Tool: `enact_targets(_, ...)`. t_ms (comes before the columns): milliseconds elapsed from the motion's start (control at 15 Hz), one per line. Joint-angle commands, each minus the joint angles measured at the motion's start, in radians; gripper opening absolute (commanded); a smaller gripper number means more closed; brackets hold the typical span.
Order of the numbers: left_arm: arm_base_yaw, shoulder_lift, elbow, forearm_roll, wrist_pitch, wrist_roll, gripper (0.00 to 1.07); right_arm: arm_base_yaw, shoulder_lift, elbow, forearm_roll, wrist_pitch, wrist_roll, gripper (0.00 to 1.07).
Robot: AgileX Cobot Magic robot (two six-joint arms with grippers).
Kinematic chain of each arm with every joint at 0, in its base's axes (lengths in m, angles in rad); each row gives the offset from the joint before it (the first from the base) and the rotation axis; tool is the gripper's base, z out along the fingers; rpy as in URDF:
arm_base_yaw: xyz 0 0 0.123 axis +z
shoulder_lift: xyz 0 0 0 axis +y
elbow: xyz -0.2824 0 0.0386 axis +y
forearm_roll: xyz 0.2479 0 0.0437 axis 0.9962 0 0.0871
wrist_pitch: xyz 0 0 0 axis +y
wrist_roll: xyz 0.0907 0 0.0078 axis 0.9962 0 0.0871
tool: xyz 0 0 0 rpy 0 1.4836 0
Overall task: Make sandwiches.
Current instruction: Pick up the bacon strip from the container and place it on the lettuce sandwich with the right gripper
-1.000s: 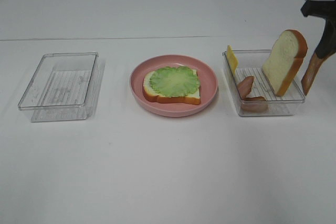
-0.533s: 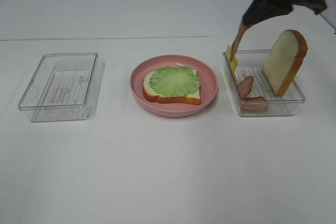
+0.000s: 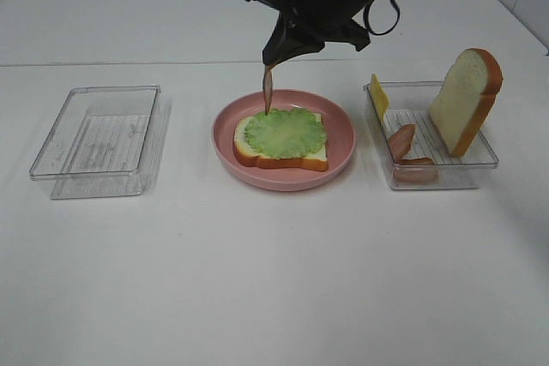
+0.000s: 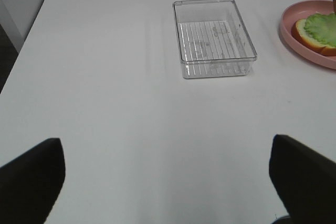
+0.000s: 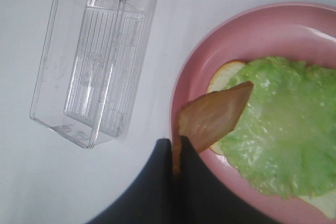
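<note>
A white bread slice with orange crust (image 3: pixel 257 153) lies on the pink plate (image 3: pixel 343 139), topped with a green lettuce leaf (image 3: pixel 286 133). My right gripper (image 3: pixel 273 59) is shut on a reddish-brown bacon strip (image 3: pixel 268 92) that hangs just above the lettuce's left edge; in the right wrist view the strip (image 5: pixel 212 116) sits over the leaf (image 5: pixel 283 140). A second bread slice (image 3: pixel 466 100), a yellow cheese square (image 3: pixel 378 96) and more bacon (image 3: pixel 401 141) stand in the right clear tray (image 3: pixel 480 165). My left gripper's fingers (image 4: pixel 31 174) are spread apart and empty, far from the plate.
An empty clear tray (image 3: pixel 99 139) sits left of the plate, also in the left wrist view (image 4: pixel 214 38) and right wrist view (image 5: pixel 86 64). The white table's seam runs behind the trays.
My right arm has swung left from beside the right tray, carrying the bacon strip over that tray to above the plate's lettuce. Plate and trays have not moved.
</note>
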Motion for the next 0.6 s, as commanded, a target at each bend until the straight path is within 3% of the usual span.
enact_targets(67, -0.005, -0.025, 0.002, 0.000, -0.004, -0.006, 0.98, 0.023, 0.087, -0.082, 0.030, 0.039, -0.008, 0.00)
enact_targets(267, -0.005, -0.025, 0.002, 0.000, -0.004, -0.006, 0.98, 0.023, 0.144, -0.115, 0.041, 0.060, -0.009, 0.00)
enact_targets(600, -0.005, -0.025, 0.002, 0.000, -0.004, -0.006, 0.98, 0.022, 0.162, -0.115, -0.152, 0.096, 0.021, 0.00)
